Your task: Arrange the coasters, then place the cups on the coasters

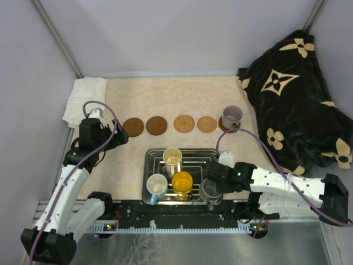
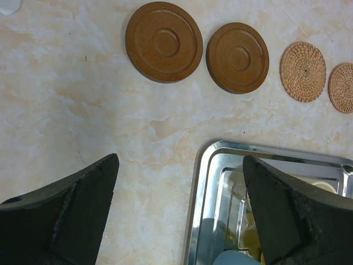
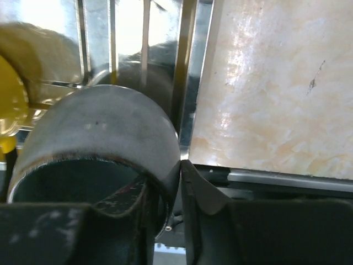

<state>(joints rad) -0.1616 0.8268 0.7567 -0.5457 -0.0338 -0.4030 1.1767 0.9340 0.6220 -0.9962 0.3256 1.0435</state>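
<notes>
Four brown coasters lie in a row: two dark wooden ones (image 1: 133, 126) (image 1: 156, 125) and two woven tan ones (image 1: 183, 123) (image 1: 207, 123). A pale purple cup (image 1: 231, 116) stands at the right end of the row, on a fifth coaster that barely shows. Cream (image 1: 172, 158), light blue (image 1: 156, 186), yellow-orange (image 1: 182, 181) and grey (image 1: 210, 190) cups stand in the steel tray (image 1: 151, 156). My right gripper (image 3: 177, 182) is shut on the grey cup (image 3: 99, 138), pinching its wall with one finger inside. Open and holding nothing, my left gripper (image 2: 180, 160) hovers over the table near the tray's left rim (image 2: 201, 182), short of the dark coasters (image 2: 164, 41) (image 2: 237, 57).
A folded white cloth (image 1: 85, 99) lies at the back left. A black cushion with cream flower patterns (image 1: 298, 99) fills the right side. Grey walls close in the table at the back and left.
</notes>
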